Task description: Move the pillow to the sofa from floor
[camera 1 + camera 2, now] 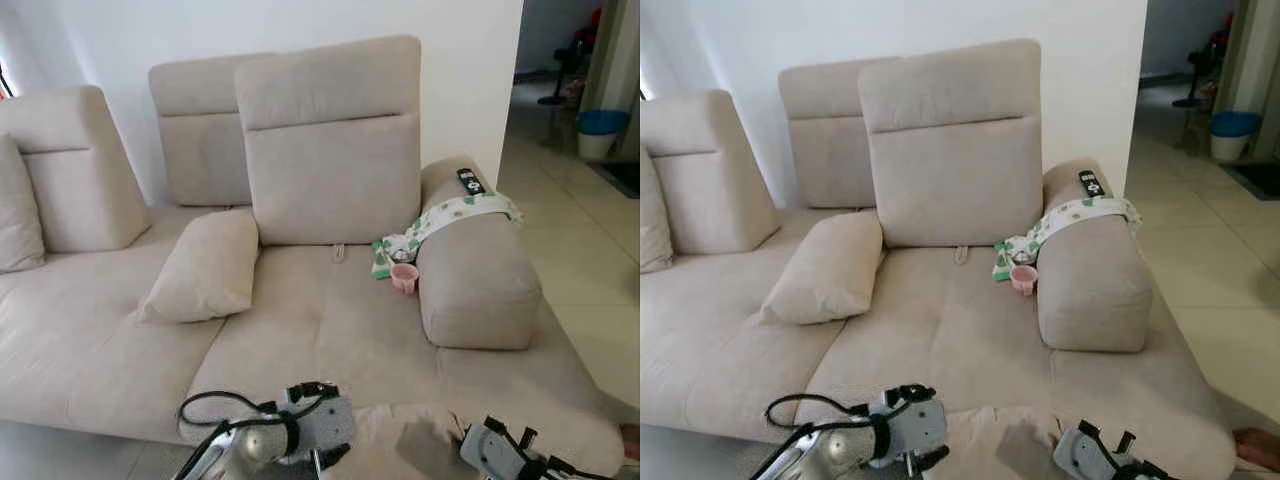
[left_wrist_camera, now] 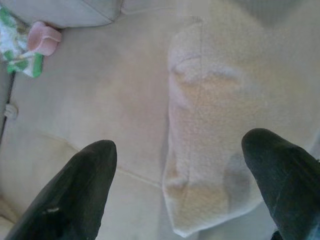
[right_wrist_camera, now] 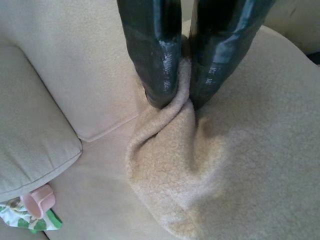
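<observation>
Fuzzy beige fleece pillow (image 3: 220,165) lying on front edge of beige fabric sofa (image 1: 330,330), w/ right end effector (image 3: 176,102) pinched on a fold to steady it; left end effector (image 2: 175,195) spread wide above, likely ready to assist.

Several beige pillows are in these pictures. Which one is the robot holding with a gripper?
The fuzzy pillow at the sofa's front edge: the right gripper pinches a fold of it. The smooth pillow farther back lies untouched.
</observation>
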Controlling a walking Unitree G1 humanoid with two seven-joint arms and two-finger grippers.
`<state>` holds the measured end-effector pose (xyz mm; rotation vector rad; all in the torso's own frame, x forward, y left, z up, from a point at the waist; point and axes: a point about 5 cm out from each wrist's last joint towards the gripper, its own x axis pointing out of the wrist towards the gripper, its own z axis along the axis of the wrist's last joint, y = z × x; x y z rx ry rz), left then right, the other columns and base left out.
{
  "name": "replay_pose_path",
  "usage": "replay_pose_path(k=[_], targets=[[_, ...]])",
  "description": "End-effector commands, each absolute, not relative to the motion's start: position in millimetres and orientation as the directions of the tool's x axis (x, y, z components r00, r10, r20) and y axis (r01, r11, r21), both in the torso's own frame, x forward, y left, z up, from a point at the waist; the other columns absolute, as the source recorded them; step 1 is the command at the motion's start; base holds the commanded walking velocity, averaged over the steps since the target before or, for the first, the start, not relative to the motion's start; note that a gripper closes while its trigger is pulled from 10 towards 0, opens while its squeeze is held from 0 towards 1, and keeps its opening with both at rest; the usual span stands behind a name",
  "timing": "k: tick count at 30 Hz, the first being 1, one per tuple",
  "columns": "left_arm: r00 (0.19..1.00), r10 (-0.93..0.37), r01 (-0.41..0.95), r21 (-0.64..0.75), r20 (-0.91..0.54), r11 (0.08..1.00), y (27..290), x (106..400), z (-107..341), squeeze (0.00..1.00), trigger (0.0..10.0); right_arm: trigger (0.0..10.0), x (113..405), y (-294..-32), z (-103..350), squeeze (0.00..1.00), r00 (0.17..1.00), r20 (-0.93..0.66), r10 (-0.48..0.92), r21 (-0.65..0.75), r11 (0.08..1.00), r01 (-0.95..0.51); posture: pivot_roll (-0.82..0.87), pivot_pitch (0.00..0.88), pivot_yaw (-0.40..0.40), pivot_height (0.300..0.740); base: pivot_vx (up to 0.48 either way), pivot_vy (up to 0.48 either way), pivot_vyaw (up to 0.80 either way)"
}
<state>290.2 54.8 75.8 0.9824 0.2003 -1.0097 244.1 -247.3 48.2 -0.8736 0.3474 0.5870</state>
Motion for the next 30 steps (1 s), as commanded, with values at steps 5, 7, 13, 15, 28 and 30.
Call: replay_pose_path(k=[5, 7, 13, 15, 28, 30], targets=[[0.537, -0.505, 0.811, 0.578, -0.676, 0.089, 74.6, 292.4, 60.2, 0.0, 10.0, 0.0, 239.7, -232.7, 42.8, 0.0, 0.762, -0.518, 0.389, -0.594, 0.478, -0.647, -0.05, 0.0, 0.16, 0.566, 0.0, 0.0, 0.0], [0.534, -0.491, 0.814, 0.576, -0.689, 0.077, 76.4, 293.2, 59.4, 0.0, 10.0, 0.0, 239.3, -232.4, 42.7, 0.0, 0.762, -0.517, 0.389, -0.594, 0.478, -0.647, -0.05, 0.0, 0.16, 0.566, 0.0, 0.0, 0.0], [0.496, -0.465, 0.835, 0.55, -0.733, 0.023, 80.2, 291.8, 55.7, 0.0, 10.0, 0.0, 239.3, -230.0, 42.4, 0.0, 0.762, -0.514, 0.393, -0.593, 0.479, -0.647, -0.04, 0.0, 0.161, 0.566, 0.0, 0.0, 0.0], [0.479, -0.473, 0.844, 0.536, -0.739, 0.017, 78.0, 289.7, 54.5, 0.0, 10.0, 0.0, 240.4, -228.6, 42.7, 0.0, 0.763, -0.511, 0.396, -0.594, 0.479, -0.646, -0.04, 0.0, 0.16, 0.566, 0.0, 0.0, 0.0], [0.468, -0.48, 0.854, 0.52, -0.741, 0.03, 68.1, 286.3, 49.4, 0.0, 10.0, 0.0, 244.5, -221.5, 46.0, 0.0, 0.765, -0.495, 0.413, -0.604, 0.47, -0.644, -0.04, 0.0, 0.157, 0.566, 0.0, 0.0, 0.0], [0.481, -0.472, 0.849, 0.528, -0.738, 0.04, 67.0, 289.0, 48.9, 0.0, 10.0, 0.0, 243.7, -218.7, 46.6, 0.0, 0.762, -0.491, 0.421, -0.603, 0.467, -0.647, -0.04, 0.0, 0.156, 0.566, 0.0, 0.0, 0.0]])
